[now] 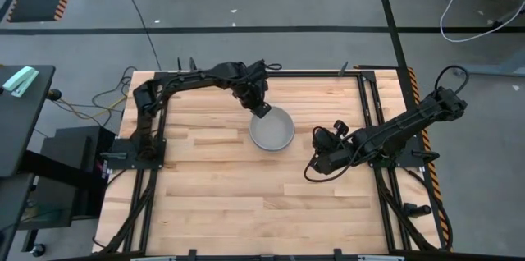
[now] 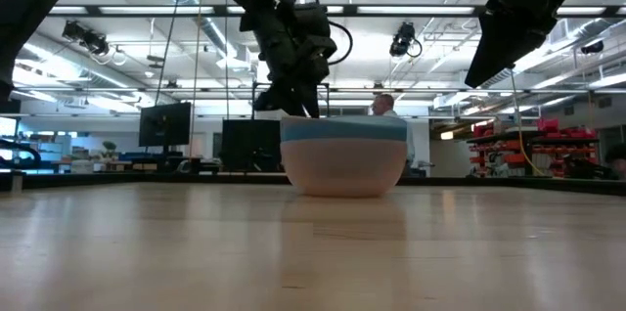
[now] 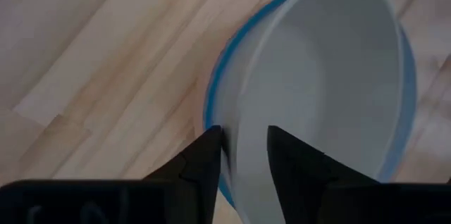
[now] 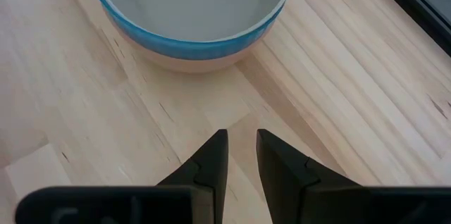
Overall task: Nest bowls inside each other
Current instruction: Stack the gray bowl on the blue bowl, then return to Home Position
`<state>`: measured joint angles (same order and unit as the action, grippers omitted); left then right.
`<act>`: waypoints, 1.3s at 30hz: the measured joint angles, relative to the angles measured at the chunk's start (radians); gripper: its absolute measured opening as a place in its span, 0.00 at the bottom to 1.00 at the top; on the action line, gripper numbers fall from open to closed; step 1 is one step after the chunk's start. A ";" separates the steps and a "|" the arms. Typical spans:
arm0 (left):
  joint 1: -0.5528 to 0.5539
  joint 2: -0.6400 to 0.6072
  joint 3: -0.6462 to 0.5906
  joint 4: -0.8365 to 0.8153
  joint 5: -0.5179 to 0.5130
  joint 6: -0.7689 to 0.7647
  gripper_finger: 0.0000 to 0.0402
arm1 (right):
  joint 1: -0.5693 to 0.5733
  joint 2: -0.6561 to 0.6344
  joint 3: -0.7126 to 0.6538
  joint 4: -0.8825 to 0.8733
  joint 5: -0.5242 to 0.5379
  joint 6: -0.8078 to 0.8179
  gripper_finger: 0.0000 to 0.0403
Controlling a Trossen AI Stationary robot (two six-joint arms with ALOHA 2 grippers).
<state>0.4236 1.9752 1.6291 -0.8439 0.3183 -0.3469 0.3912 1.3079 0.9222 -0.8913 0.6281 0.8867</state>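
The three bowls stand nested near the table's middle. The salmon-pink bowl is at the bottom, on the table. The blue bowl sits in it, with only its rim band showing. The grey-white bowl is innermost. My left gripper is at the stack's far-left rim, opening on the grey-white bowl. My right gripper hangs empty over the bare table to the right of the stack, its fingertips a narrow gap apart. My left gripper is letting go of the grey-white bowl's rim at the bowl's far-left side. One finger is inside the bowl and the other is outside its wall. The fingers come from above, slanting down from the far left. The bowl sits upright inside the blue bowl.
A black frame runs along the table's edges. Bare wooden table lies in front of and to the left of the stack. A person shows far off in the room behind.
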 joint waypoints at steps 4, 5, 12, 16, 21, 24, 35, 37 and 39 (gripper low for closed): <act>0.000 -0.031 0.000 -0.008 0.000 0.000 0.34 | 0.000 0.000 0.000 0.001 0.000 0.000 0.21; 0.000 -0.036 0.000 -0.008 0.001 0.001 0.35 | 0.000 0.000 0.000 0.000 0.000 0.000 0.21; 0.001 -0.089 0.000 -0.056 -0.007 0.030 0.37 | 0.000 0.000 0.000 0.001 0.000 0.000 0.21; 0.001 -0.136 0.000 -0.098 -0.019 0.077 0.36 | 0.000 0.000 0.000 0.002 0.000 0.000 0.21; -0.026 -0.204 0.000 -0.156 -0.067 0.124 0.34 | 0.000 0.000 0.001 0.003 0.000 0.000 0.21; -0.061 -0.241 0.000 -0.191 -0.132 0.149 0.33 | 0.000 0.000 0.001 0.003 0.000 0.000 0.21; -0.226 -0.340 0.000 -0.226 -0.386 0.153 0.35 | 0.000 0.000 0.001 0.009 0.000 0.000 0.21; -0.252 -0.354 0.000 -0.232 -0.405 0.153 0.34 | 0.000 0.000 0.000 0.009 0.000 0.000 0.21; -0.275 -0.369 0.000 -0.233 -0.420 0.153 0.33 | 0.000 0.000 0.001 0.009 0.000 0.000 0.21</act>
<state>0.1491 1.6058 1.6295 -1.0770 -0.1013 -0.1943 0.3915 1.3079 0.9229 -0.8822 0.6277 0.8871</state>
